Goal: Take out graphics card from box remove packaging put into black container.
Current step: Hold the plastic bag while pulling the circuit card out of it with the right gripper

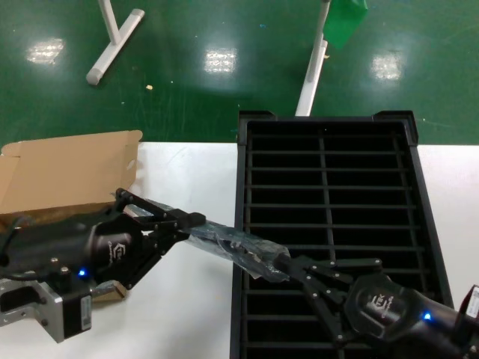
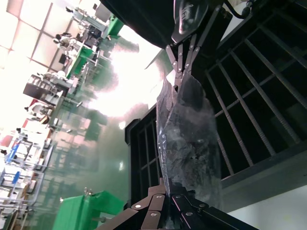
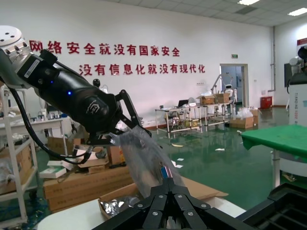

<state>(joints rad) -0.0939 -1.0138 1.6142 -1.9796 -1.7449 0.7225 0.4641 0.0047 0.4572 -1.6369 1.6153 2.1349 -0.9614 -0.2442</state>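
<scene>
Between the two grippers, over the near left edge of the black container point(image 1: 329, 217), the graphics card's packaging hangs empty, well clear of the box point(image 1: 67, 176) on the white table point(image 1: 191, 299). The left gripper point(image 1: 196, 221) is clamped around the middle of the bag; the right gripper point(image 1: 293, 265) pinches one end, where there is only film. The bag looks thin, crinkly and slippery, so it will likely slide if pulled. There is no board inside, only limp film; I would hold it by its edges
</scene>
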